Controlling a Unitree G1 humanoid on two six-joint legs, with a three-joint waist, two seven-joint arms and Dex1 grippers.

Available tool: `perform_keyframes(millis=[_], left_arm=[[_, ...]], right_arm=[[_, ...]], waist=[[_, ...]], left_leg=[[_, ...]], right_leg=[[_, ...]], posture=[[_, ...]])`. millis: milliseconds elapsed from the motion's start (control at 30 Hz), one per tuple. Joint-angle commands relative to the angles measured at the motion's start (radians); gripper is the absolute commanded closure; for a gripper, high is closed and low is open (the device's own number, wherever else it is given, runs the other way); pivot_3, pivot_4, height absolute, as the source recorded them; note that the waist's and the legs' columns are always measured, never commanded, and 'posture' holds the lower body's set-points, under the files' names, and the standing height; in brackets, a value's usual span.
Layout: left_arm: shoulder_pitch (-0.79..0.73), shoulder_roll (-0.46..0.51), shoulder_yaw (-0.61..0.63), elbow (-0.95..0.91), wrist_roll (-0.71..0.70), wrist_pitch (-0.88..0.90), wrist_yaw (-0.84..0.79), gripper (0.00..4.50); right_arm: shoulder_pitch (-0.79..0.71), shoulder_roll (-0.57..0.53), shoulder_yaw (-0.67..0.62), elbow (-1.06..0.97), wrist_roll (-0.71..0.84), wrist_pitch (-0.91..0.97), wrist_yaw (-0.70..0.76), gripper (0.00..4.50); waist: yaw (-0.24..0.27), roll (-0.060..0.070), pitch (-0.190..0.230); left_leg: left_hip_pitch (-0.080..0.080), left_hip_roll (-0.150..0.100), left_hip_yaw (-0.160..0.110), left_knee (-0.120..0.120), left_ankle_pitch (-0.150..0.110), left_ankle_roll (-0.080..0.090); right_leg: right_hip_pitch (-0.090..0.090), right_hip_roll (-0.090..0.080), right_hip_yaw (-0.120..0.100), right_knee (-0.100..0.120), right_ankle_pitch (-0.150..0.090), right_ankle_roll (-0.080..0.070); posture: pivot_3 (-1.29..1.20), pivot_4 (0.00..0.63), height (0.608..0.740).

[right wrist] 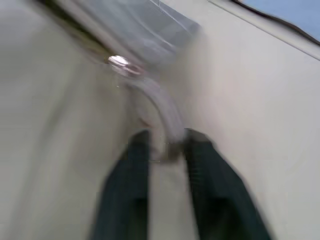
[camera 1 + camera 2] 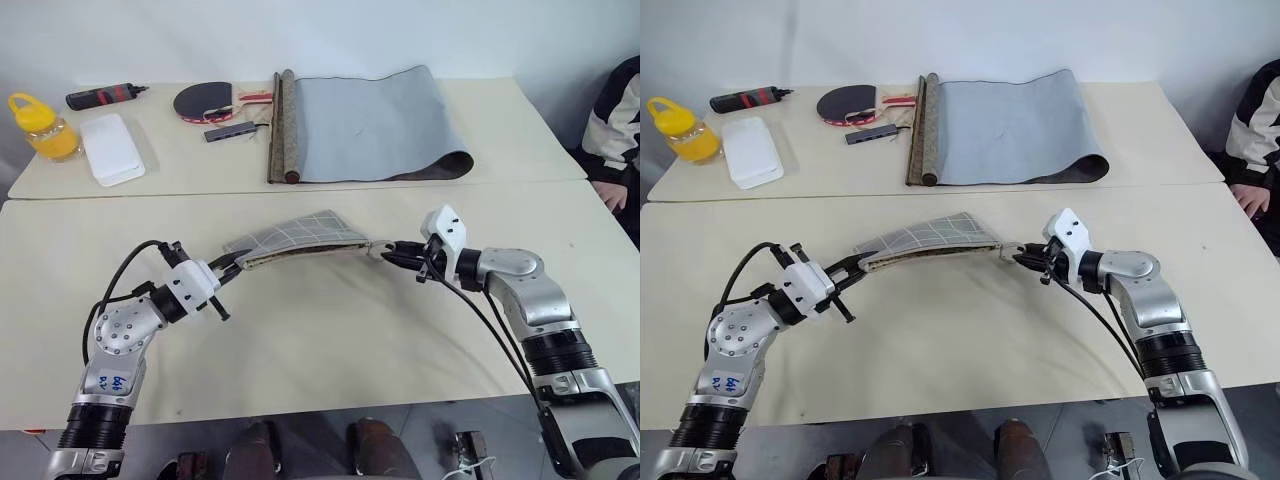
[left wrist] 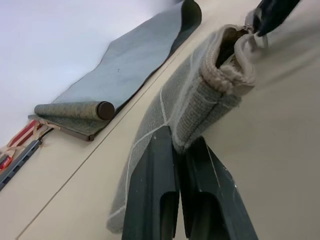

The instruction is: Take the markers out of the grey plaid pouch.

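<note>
While the left gripper (image 2: 232, 268) is clamped on one end of the pouch (image 2: 300, 237), the right gripper (image 2: 392, 252) opens around its pull, pouch stretched above the table (image 2: 320, 340).

Grey plaid pouch (image 2: 295, 238) spans mid-table between both grippers; bare tabletop (image 2: 330, 340) nearer than pouch; rolled mat (image 2: 370, 125), paddle (image 2: 205, 101) beyond.

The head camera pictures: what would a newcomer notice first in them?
The grey plaid pouch hangs stretched above the near table, between the left gripper pinching one end and the right gripper at the ring pull on the other end. Behind it, on the far table, lie a half-rolled grey mat, a paddle and a yellow bottle.
</note>
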State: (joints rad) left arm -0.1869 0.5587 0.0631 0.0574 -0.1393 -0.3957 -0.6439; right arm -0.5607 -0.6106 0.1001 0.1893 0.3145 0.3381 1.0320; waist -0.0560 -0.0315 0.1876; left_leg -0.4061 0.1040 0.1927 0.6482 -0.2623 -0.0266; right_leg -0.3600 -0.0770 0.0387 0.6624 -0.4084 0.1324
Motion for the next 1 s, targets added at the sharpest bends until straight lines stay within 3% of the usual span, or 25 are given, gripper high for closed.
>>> perform_keyframes(millis=[33,333,433,567,633,833,1000], left_arm=[[-0.002,-0.011,-0.006,-0.024,0.017,-0.013,0.012,4.50],[-0.019,-0.060,-0.024,0.005,0.060,-0.015,0.038,4.50],[-0.023,-0.069,-0.036,0.010,0.074,-0.022,0.044,4.50],[-0.026,-0.077,-0.038,0.002,0.072,-0.013,0.047,4.50],[-0.026,-0.079,-0.041,-0.008,0.070,-0.005,0.049,4.50],[-0.028,-0.088,-0.058,-0.034,0.072,0.010,0.046,4.50],[-0.027,-0.087,-0.070,-0.045,0.079,0.012,0.046,4.50]], right_arm=[[0.005,-0.066,-0.054,-0.120,0.079,0.050,0.094,2.49],[-0.052,0.001,-0.101,-0.234,0.097,-0.003,0.017,2.49],[-0.057,0.054,-0.085,-0.241,0.074,-0.027,-0.033,3.09],[-0.037,0.063,-0.075,-0.253,0.070,-0.048,-0.023,4.47],[-0.018,0.072,-0.044,-0.279,0.053,-0.062,-0.021,4.47],[0.010,0.079,0.094,-0.184,-0.185,-0.311,-0.064,4.47],[-0.029,0.126,0.093,-0.125,-0.208,-0.346,-0.111,4.47]], waist=[[0.001,0.000,0.000],[-0.003,0.000,0.000],[-0.001,0.000,0.000],[0.003,0.000,0.000],[0.003,0.000,0.000],[-0.004,0.000,0.000],[-0.005,0.000,0.000]], left_leg=[[0.000,0.000,0.000,0.000,0.000,0.000],[0.000,0.000,-0.001,0.001,0.000,0.000],[0.000,0.000,-0.002,0.001,0.000,0.000],[0.000,0.000,-0.002,0.000,0.000,0.000],[0.000,0.000,-0.002,0.001,0.000,0.000],[0.000,0.000,0.000,0.001,0.000,0.000],[0.000,0.000,0.002,0.002,0.000,0.000]], right_leg=[[0.000,0.000,0.000,0.000,0.000,0.000],[0.000,0.000,0.001,0.000,0.000,0.000],[0.000,0.000,0.001,0.000,0.000,0.000],[-0.001,0.000,0.001,0.000,0.000,0.000],[0.000,0.000,0.000,0.000,0.000,0.000],[0.000,0.000,0.000,0.000,0.000,0.000],[0.000,0.000,0.001,0.001,0.000,0.000]], posture=[[0.00,0.150,0.740],[0.00,0.150,0.740],[0.00,0.150,0.740],[0.00,0.150,0.740],[0.00,0.150,0.740],[0.00,0.150,0.740],[0.00,0.150,0.740]])
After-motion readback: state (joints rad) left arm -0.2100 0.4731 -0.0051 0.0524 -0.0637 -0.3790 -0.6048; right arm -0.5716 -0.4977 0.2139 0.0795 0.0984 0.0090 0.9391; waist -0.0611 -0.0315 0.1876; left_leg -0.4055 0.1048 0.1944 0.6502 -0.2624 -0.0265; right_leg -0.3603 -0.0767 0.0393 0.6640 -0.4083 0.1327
